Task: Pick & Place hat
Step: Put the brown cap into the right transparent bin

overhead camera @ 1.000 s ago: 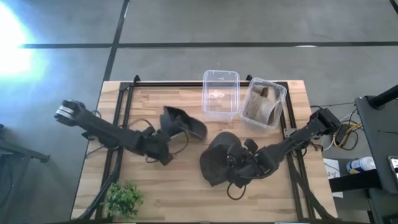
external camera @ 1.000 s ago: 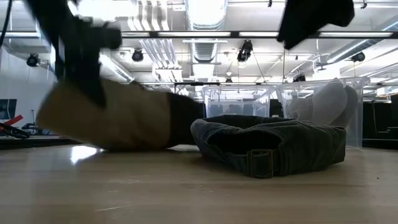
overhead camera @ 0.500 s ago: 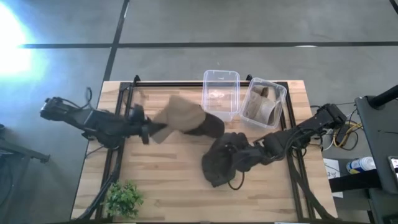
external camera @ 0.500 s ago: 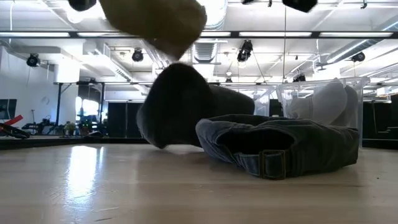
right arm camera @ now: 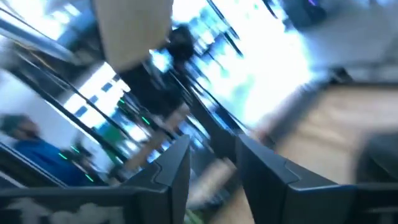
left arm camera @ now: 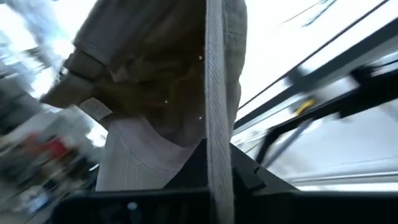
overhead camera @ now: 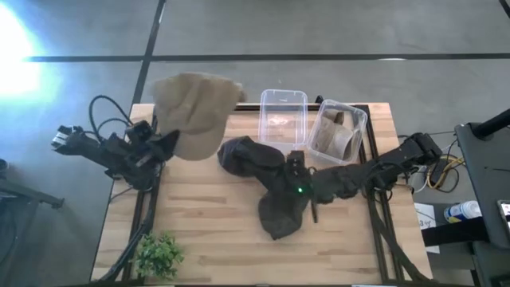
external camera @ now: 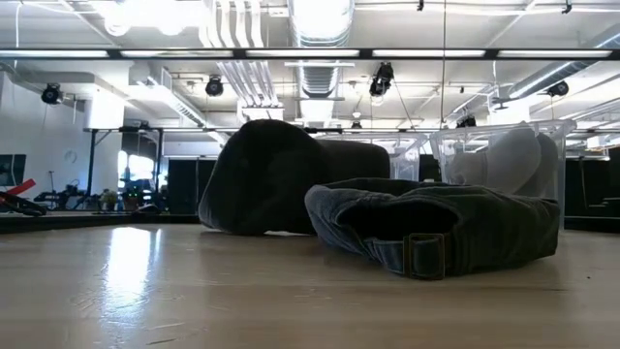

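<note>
tan hat aloft over table's far-left edge, pinched in my clamped left gripper | soft, light, floppy cloth; hold at brim seam | right gripper over dark hats, fingers parted, empty

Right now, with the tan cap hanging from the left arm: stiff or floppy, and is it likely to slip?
Probably floppy: the tan cap droops from the left gripper, crown sagging. Likely light, since it hangs well off the table from one edge hold. Slip looks unlikely; in the left wrist view the fabric is pinched between shut jaws.
</note>
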{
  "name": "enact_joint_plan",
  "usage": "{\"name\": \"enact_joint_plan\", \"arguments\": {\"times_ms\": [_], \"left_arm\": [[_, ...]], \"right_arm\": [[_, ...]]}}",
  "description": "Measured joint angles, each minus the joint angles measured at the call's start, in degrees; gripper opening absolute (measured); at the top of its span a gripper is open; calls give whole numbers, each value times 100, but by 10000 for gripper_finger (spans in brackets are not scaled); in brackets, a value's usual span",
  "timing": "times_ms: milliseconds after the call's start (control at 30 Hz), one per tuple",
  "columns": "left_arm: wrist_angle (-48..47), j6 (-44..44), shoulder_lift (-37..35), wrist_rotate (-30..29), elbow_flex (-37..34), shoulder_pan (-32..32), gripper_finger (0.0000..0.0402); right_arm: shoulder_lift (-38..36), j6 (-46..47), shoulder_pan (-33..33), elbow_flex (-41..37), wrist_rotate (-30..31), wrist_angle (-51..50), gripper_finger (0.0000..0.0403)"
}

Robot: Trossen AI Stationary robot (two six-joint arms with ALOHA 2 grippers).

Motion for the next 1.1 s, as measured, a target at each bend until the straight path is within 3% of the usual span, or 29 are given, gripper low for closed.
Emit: {"name": "enact_joint_plan", "arguments": {"times_ms": [133,367,600,867,1100], "left_arm": [[499,6,284,491,10,107,10],[537,-149,951,1407,727,375,12],[504,-301,1444,1840,1232,661,13],[503,-1072,2058,2435,1808,1140,14],[492,-1311,2557,2586,2111,1232,14]], "right_arm": [[118,-568,-256,0,-675,1384,158],[309,-616,-575,-8,-1347,1736,196],[453,-1455,-610,2,-2293,3015,198],[453,-1638,-704,2,-2494,3254,194],[449,-2122,-693,2,-2877,3818,194]]}}
